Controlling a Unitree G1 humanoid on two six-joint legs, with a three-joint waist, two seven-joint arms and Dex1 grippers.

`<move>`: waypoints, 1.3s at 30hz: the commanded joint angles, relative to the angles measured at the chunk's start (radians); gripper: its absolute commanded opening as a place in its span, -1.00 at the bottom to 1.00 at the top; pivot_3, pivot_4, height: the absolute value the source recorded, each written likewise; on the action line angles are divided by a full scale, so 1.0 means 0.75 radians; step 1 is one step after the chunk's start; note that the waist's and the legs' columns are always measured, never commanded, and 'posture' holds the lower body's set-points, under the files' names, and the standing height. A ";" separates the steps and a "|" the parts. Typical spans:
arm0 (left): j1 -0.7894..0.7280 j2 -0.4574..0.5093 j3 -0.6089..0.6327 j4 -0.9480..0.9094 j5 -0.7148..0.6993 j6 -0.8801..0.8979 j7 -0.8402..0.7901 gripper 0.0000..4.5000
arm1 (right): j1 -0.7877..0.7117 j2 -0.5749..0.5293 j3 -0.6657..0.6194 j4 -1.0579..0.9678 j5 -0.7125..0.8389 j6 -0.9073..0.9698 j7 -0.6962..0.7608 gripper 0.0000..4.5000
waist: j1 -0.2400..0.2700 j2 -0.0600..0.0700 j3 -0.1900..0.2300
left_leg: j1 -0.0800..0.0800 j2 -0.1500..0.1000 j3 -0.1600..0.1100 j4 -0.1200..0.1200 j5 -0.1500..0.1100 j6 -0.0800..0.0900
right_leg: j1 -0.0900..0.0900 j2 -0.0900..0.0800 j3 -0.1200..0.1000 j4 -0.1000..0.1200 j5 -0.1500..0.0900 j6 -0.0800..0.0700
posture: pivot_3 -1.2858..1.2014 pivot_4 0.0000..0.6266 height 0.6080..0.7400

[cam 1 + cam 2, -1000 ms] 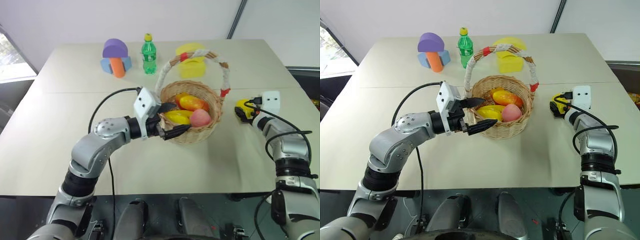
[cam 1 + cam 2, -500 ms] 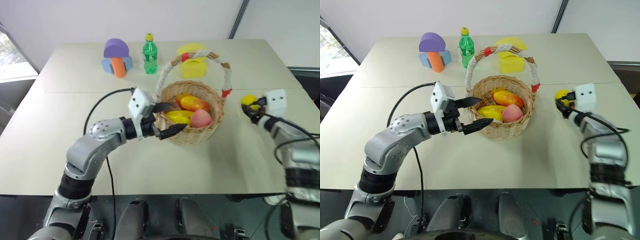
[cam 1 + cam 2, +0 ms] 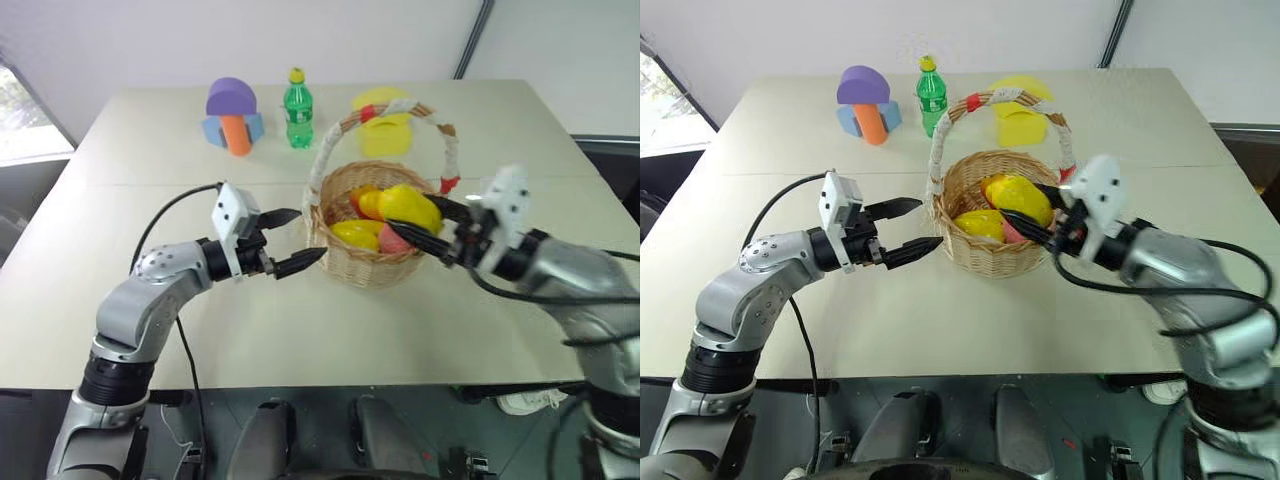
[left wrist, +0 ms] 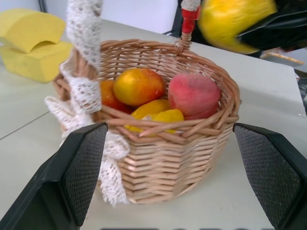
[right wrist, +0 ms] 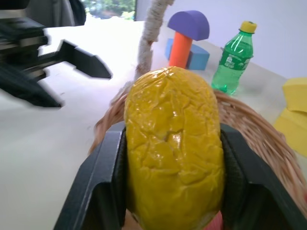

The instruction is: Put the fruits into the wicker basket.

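The wicker basket [image 3: 372, 262] stands mid-table, its cloth-wrapped handle arching above. A pink-red peach [image 4: 194, 94] lies inside it against the right wall. My right gripper [image 3: 408, 212] is shut on the yellow lemon [image 3: 408, 207] and holds it level over the basket's right half, above the rim. In the right wrist view the lemon [image 5: 172, 148] sits between both pads [image 5: 103, 177]. My left gripper [image 3: 310, 233] is open and empty. It hangs just left of the basket, apart from the rim and pointing at it.
Yellow bananas [image 4: 158, 114] and a red-orange mango [image 4: 139, 85] also lie in the basket. At the table's back stand a green bottle [image 3: 297, 108], a purple, orange and blue foam stack [image 3: 232, 115] and yellow foam blocks [image 3: 380, 128].
My right gripper closed on the lemon at the table's right, lifted it and swung it left over the basket. My left gripper drew back to the left, off the basket's rim.
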State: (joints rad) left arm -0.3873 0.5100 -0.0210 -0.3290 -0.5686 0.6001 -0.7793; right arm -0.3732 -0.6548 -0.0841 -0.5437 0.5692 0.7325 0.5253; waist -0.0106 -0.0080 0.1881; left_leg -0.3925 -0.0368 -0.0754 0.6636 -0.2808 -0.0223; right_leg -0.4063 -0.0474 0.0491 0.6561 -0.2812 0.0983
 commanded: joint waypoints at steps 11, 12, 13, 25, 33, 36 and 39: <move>0.023 -0.039 0.004 -0.138 -0.019 0.007 0.102 1.00 | 0.061 -0.046 -0.099 -0.100 0.045 -0.071 0.156 0.98 | 0.005 0.000 0.000 | -0.006 -0.001 -0.001 -0.001 -0.001 0.002 | -0.004 -0.001 -0.001 -0.003 0.000 0.000 | 0.03 -0.52 1.00; 0.024 -0.039 0.004 -0.140 -0.022 0.009 0.102 1.00 | 0.087 -0.057 -0.133 -0.119 0.084 -0.063 0.175 0.98 | 0.002 0.000 0.000 | -0.006 -0.001 -0.001 -0.001 -0.001 0.002 | -0.003 -0.001 -0.002 -0.003 0.000 0.000 | 0.03 -0.52 1.00; 0.025 -0.040 0.000 -0.141 -0.023 0.009 0.101 1.00 | 0.138 -0.075 -0.213 -0.133 0.146 -0.038 0.193 0.98 | 0.000 0.000 0.000 | -0.005 -0.001 -0.001 0.000 -0.002 0.002 | -0.002 -0.001 -0.002 -0.004 0.000 0.000 | 0.03 -0.52 1.00; -0.048 -0.069 -0.044 -0.076 -0.010 -0.009 0.063 1.00 | 0.133 0.028 -0.316 0.232 -0.019 -0.220 0.009 0.98 | -0.009 0.000 0.000 | 0.003 0.000 0.001 0.000 -0.001 0.002 | 0.003 0.001 -0.001 -0.001 0.000 0.000 | 0.03 -0.52 1.00; -0.038 -0.073 -0.056 -0.108 -0.009 -0.008 0.071 1.00 | -0.056 0.192 -0.224 0.457 -0.092 -0.298 -0.068 0.39 | 0.001 0.000 0.000 | 0.001 0.000 0.001 -0.001 -0.001 0.001 | 0.001 0.001 -0.001 0.000 0.000 0.000 | 0.03 -0.52 1.00; -0.025 -0.070 -0.054 -0.119 -0.010 -0.007 0.076 1.00 | -0.052 0.194 -0.218 0.444 -0.088 -0.308 -0.054 -0.31 | 0.000 0.000 0.000 | 0.001 -0.001 0.001 -0.001 -0.001 0.002 | 0.001 0.000 -0.001 -0.001 0.000 0.000 | 0.03 -0.52 1.00; -0.021 -0.075 -0.058 -0.117 -0.007 -0.012 0.079 1.00 | -0.048 0.192 -0.234 0.408 -0.081 -0.305 -0.070 -0.98 | -0.002 0.000 0.000 | 0.000 0.000 0.001 -0.001 -0.001 0.002 | 0.001 0.000 0.000 -0.001 0.000 0.000 | 0.03 -0.52 1.00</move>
State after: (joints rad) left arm -0.4000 0.4531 -0.0662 -0.3780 -0.5758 0.6051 -0.7205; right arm -0.3956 -0.5053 -0.2277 -0.1858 0.4982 0.5238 0.4778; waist -0.0122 -0.0078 0.1880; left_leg -0.3922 -0.0370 -0.0748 0.6627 -0.2816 -0.0210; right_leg -0.4060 -0.0474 0.0488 0.6553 -0.2812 0.0983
